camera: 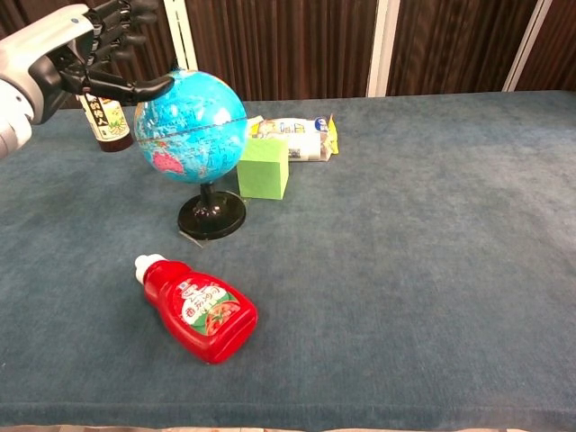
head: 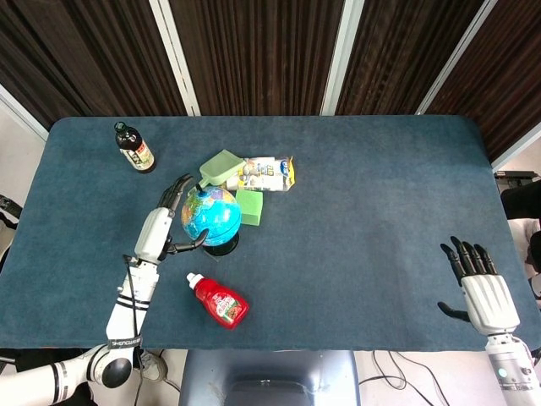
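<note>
Left hand (head: 161, 230) spread wide, holding nothing, just left of the upright globe (head: 210, 216); right hand far off.

The left robot hand (head: 159, 230) hangs just beside the globe (head: 210, 215), with a green block (head: 250, 206) and snack packet (head: 263, 173) crowding its far side. A red bottle (head: 219, 300) lies nearer the table (head: 372, 211) front; the table's right half is open.

Head view looks steeply down on the whole table (head: 355, 211); chest view — low, closer, looking obliquely down — shares the globe (head: 210, 216).
</note>
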Motion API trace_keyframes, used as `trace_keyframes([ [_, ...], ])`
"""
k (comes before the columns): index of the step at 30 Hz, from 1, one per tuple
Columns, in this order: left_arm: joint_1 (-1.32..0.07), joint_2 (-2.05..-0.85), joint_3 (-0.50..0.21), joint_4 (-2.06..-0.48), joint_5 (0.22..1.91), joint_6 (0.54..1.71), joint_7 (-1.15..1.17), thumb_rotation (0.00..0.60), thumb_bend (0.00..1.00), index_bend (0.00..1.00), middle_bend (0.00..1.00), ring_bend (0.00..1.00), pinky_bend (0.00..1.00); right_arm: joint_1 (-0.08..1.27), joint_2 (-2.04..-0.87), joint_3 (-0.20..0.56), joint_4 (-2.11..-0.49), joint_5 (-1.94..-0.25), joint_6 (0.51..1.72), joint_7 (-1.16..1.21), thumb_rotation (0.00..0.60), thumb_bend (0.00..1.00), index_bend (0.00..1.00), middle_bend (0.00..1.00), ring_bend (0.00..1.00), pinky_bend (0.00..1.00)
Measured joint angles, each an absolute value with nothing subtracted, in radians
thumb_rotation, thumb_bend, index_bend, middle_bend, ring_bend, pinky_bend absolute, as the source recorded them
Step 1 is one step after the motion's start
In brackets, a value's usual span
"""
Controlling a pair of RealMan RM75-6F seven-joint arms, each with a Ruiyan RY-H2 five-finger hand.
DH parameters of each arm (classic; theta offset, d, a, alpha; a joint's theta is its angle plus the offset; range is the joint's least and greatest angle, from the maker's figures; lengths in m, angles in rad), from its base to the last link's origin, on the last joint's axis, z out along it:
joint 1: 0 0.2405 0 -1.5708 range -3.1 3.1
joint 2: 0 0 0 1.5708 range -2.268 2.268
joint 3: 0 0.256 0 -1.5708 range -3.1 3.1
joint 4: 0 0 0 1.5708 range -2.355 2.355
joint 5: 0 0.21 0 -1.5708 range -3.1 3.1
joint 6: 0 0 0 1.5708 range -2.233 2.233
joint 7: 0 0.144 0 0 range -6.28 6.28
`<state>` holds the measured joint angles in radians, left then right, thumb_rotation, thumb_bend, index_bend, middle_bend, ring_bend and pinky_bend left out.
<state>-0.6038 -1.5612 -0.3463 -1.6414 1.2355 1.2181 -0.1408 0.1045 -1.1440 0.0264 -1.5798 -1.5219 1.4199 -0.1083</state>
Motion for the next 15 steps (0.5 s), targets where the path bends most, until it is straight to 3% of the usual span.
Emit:
trace_keyframes([
  [15, -0.653, -1.626, -0.367, -1.535, 1.176, 1.204, -0.054, 0.600, 0.30, 0.00, 0.00, 0.00, 0.03, 0.091, -1.124, 0.021, -1.585, -1.533, 1.441, -0.077, 0.600, 0.05, 0.00, 0.00, 0.00, 0.00],
])
